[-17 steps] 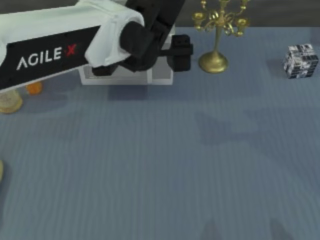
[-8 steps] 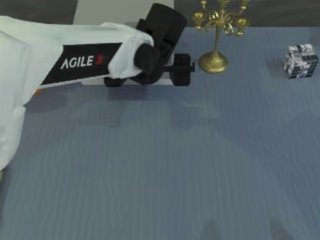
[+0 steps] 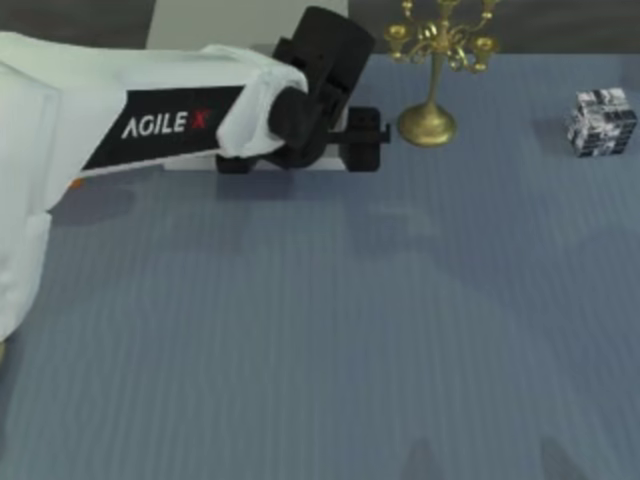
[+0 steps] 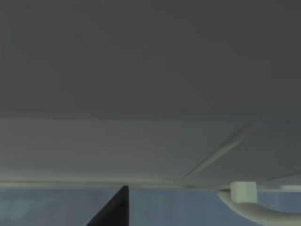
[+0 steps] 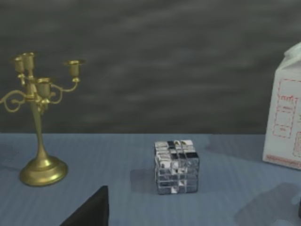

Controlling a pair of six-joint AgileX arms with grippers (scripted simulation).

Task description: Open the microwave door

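Large boxy light grey microwave (image 3: 250, 20) sits at 12 o'clock on the blue-grey worktop (image 3: 320, 330), top view; mostly hidden under the left arm, only its top slab and a strip of front edge show. Silver-framed microwave door (image 4: 117, 150) fills the left wrist view at very close range: grey window above, pale frame below, pale curved bar handle (image 4: 254, 200) cut off at the frame edge. How far the door is swung: can't tell.

Left hand (image 3: 375, 130) is at the microwave's front right corner, about 12 o'clock, arm reaching across from 9 o'clock. Fingers masked by the black wrist body; can't tell if spread or pressed together. One dark finger tip shows in the left wrist view.

Versus 0.5 s ago: arm and hand essentially unchanged. Versus 1.0 s ago: arm has swung, white front face then visible under it is now covered.

Right arm out of the top view; right hand spread or not, can't tell.

Gold branched candlestick (image 3: 430, 60) at 1 o'clock, just beside left hand. Mirrored cube puzzle (image 3: 601, 122) at 2 o'clock. White red-print carton (image 5: 287, 122) cut off in the right wrist view.
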